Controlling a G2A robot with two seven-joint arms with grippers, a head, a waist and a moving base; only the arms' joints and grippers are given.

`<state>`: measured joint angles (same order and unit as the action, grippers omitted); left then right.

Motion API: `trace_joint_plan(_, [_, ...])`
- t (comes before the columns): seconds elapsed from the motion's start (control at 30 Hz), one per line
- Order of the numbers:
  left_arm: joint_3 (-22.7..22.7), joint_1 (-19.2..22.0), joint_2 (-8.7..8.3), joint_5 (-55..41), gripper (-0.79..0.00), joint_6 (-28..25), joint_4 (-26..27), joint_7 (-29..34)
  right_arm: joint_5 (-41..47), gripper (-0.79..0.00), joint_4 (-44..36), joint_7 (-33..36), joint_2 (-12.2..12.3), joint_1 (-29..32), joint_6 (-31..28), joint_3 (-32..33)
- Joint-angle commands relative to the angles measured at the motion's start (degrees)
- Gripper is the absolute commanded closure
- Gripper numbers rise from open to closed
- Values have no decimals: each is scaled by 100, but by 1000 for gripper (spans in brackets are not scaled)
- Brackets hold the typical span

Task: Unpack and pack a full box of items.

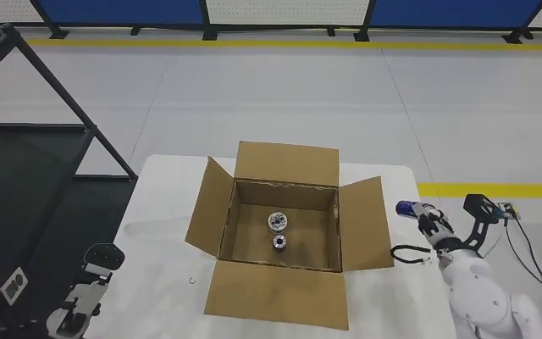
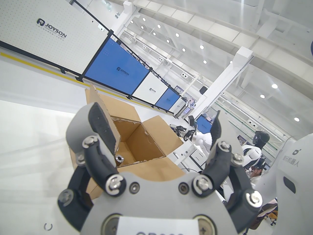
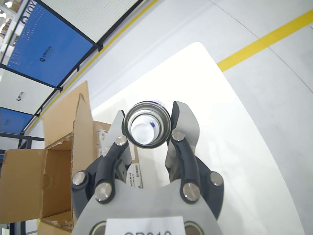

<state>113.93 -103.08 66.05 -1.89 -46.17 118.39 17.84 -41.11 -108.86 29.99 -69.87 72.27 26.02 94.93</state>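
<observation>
An open cardboard box (image 1: 284, 292) stands in the middle of the white table (image 1: 161, 254) with its flaps spread. Two small round cans (image 1: 278, 222) (image 1: 279, 243) sit on its floor. My right gripper (image 3: 148, 123) is shut on a blue and white can (image 3: 147, 128) with a metal rim, held over the table just right of the box's right flap (image 1: 366, 222); the same can (image 1: 408, 207) shows in the top view. My left gripper (image 2: 156, 123) is open and holds nothing, raised near the table's front left corner, facing the box (image 2: 146, 143).
A dark metal rack (image 1: 51, 178) stands left of the table. A small metal ring (image 1: 194, 280) lies on the table near the box's front left flap. The table's right edge (image 1: 419, 182) is close to the right gripper.
</observation>
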Motion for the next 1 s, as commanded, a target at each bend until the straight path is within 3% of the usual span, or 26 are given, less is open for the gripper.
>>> trace_joint_plan(0.0, [0,0,0,0,-785,0,0,0,-210,0,513,77,12,-255,14,-107])
trace_joint_plan(0.17, [0,0,0,0,-785,0,0,0,-1120,0,1550,451,38,-840,480,-483])
trace_joint_plan(0.33, [0,0,0,0,-785,0,0,0,-1376,0,2009,627,39,-1142,515,-640])
trace_joint_plan(0.97, [0,0,0,0,-785,0,0,0,-1527,0,1916,1238,100,-1053,221,-460])
